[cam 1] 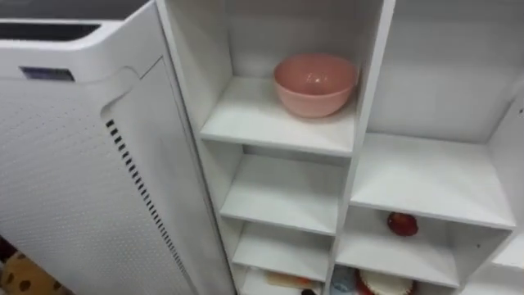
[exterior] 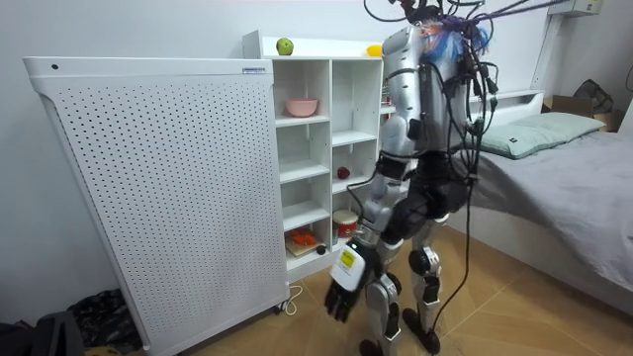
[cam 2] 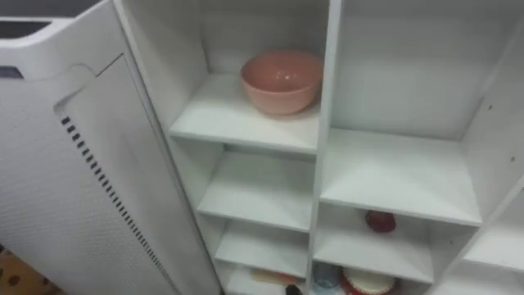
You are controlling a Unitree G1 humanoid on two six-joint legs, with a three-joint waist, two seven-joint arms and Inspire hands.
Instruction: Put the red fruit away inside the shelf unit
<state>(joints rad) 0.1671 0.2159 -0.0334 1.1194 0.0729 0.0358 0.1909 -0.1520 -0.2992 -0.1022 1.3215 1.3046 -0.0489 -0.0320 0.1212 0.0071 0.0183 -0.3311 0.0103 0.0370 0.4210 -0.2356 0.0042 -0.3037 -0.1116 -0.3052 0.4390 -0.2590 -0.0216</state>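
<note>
I stand facing a white closet [cam 1: 370, 98] of open shelves. A pink bowl [cam 1: 315, 83] sits on the upper left shelf. A red apple [cam 1: 402, 223] lies on a lower right shelf. On the closet's top, in the room view, rest a green apple [exterior: 285, 46] and a yellow fruit [exterior: 374, 50]. My left hand [exterior: 346, 287] hangs low beside my leg, fingers relaxed and holding nothing.
A tall white perforated panel [cam 1: 74, 180] stands close on the closet's left. The bottom shelves hold orange items [exterior: 302, 238] and a round container [exterior: 346, 222]. A bed [exterior: 554, 188] lies behind me at the room view's right.
</note>
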